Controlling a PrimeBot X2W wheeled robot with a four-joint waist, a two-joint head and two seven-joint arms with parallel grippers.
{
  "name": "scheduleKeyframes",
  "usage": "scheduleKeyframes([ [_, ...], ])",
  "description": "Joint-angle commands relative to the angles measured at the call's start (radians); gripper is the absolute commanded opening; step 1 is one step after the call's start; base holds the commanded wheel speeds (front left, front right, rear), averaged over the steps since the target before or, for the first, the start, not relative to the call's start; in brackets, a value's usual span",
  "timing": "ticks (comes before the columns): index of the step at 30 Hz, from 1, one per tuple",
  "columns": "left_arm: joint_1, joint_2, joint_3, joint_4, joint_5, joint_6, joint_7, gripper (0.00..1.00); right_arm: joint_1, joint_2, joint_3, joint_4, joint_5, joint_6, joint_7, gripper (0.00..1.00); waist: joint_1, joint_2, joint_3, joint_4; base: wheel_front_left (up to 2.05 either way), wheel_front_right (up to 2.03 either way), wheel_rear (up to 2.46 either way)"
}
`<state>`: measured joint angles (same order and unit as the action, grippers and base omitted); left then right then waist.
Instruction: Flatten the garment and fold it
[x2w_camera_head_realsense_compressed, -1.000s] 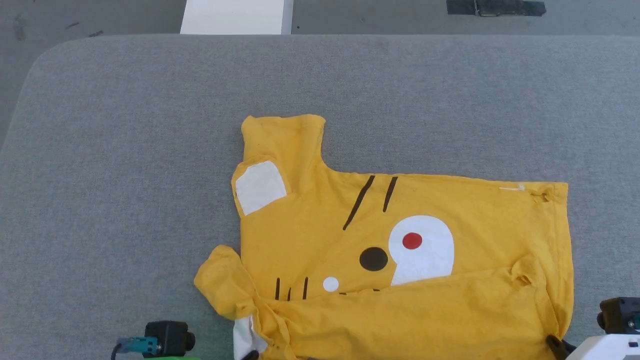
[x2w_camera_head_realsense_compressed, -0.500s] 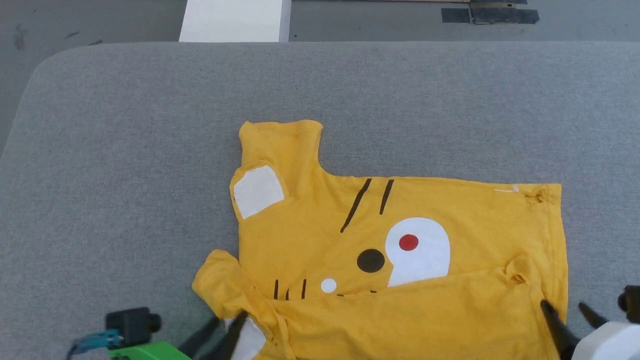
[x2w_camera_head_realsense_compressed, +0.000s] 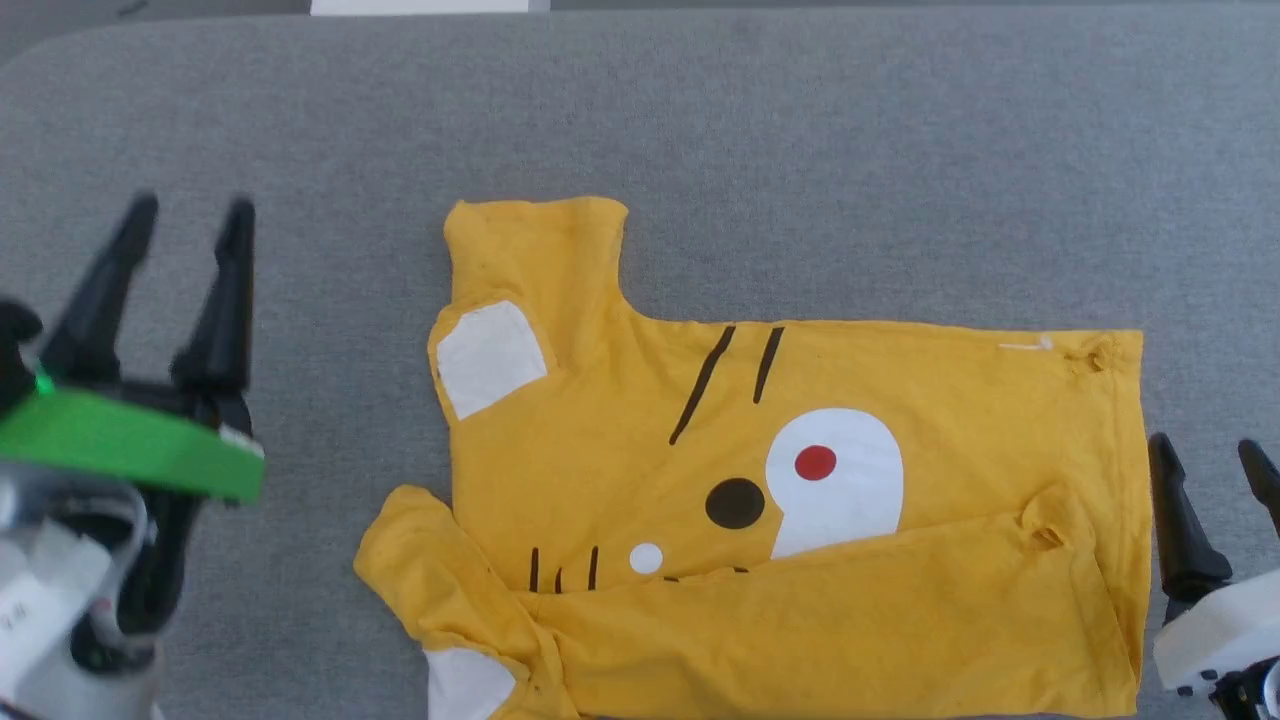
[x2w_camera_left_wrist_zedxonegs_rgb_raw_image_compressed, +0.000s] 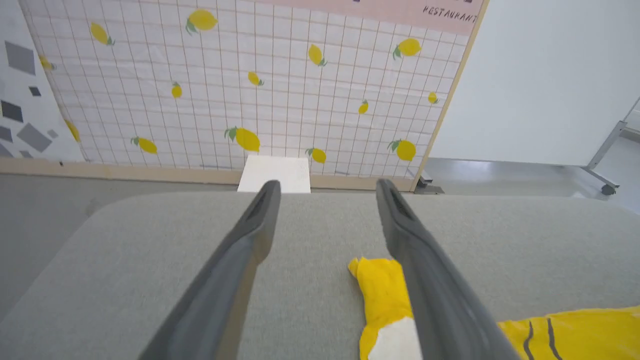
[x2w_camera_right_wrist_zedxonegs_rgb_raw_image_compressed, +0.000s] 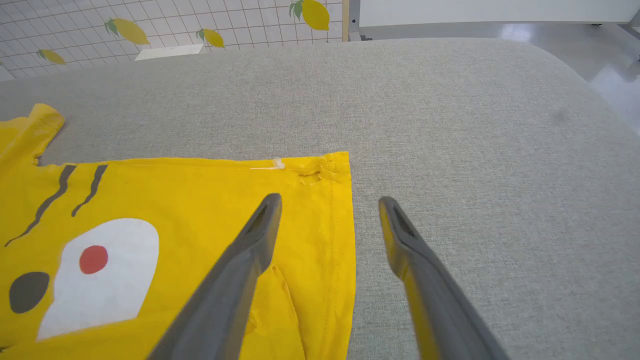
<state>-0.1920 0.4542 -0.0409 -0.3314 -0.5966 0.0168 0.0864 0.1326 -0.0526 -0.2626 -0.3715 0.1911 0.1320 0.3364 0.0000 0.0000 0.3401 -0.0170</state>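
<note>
At left: left end effector (x2w_camera_head_realsense_compressed: 192, 208) raised over bare grey bench (x2w_camera_head_realsense_compressed: 800, 120), well apart from garment (x2w_camera_head_realsense_compressed: 620, 440). Fingers spread wide, nothing between them. Green band (x2w_camera_head_realsense_compressed: 120, 450) across wrist behind fingers. In left wrist view, same end effector (x2w_camera_left_wrist_zedxonegs_rgb_raw_image_compressed: 327, 184) aimed along bench toward lemon-print wall panel (x2w_camera_left_wrist_zedxonegs_rgb_raw_image_compressed: 240, 85), with far sleeve of garment (x2w_camera_left_wrist_zedxonegs_rgb_raw_image_compressed: 382, 285) beside one finger.

Centre to right: garment flat on bench, neck end leftward, hem rightward. Far sleeve spread out, white patch at its base. Near sleeve crumpled at lower left. Near long edge folded up over print, covering lower part of large white patch. Two black stripes, black dot and red dot exposed.

At right: right end effector (x2w_camera_head_realsense_compressed: 1204, 445) just beside hem, fingers wide apart, empty. In right wrist view (x2w_camera_right_wrist_zedxonegs_rgb_raw_image_compressed: 329, 199), one finger above yellow cloth (x2w_camera_right_wrist_zedxonegs_rgb_raw_image_compressed: 200, 200), other above bare bench; contact with cloth not discernible.
</note>
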Motion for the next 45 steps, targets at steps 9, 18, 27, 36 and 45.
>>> scheduleKeyframes([
  [9, -0.451, 0.128, -0.132, 0.266, -0.014, -0.128, 0.185, 1.0, -0.076, 0.002, 0.037, 0.0, -0.013, -0.001, -0.053, 1.0, 0.0, 0.0, 0.155, -0.038, 0.0, 0.0, 0.0],
  [18, -0.622, 0.167, -0.32, 0.408, -0.119, -0.147, 0.341, 1.0, -0.109, 0.002, 0.051, -0.015, -0.021, -0.001, -0.058, 1.0, 0.0, 0.0, 0.242, -0.064, 0.0, 0.0, 0.0],
  [27, -0.624, 0.217, -0.386, 0.489, -0.268, -0.144, 0.533, 1.0, -0.116, 0.002, 0.048, -0.014, -0.018, -0.001, -0.053, 1.0, 0.0, 0.0, 0.276, -0.08, 0.0, 0.0, 0.0],
  [36, -0.594, 0.234, -0.407, 0.443, -0.34, -0.13, 0.637, 0.0, -0.13, 0.002, 0.049, -0.016, -0.021, -0.001, -0.047, 1.0, 0.0, 0.0, 0.297, -0.079, 0.0, 0.0, 0.0],
  [45, -0.598, 0.216, -0.393, 0.429, -0.371, -0.141, 0.556, 0.0, -0.156, 0.002, 0.05, -0.032, -0.045, -0.001, -0.041, 1.0, 0.0, 0.0, 0.275, -0.068, 0.0, 0.0, 0.0],
])
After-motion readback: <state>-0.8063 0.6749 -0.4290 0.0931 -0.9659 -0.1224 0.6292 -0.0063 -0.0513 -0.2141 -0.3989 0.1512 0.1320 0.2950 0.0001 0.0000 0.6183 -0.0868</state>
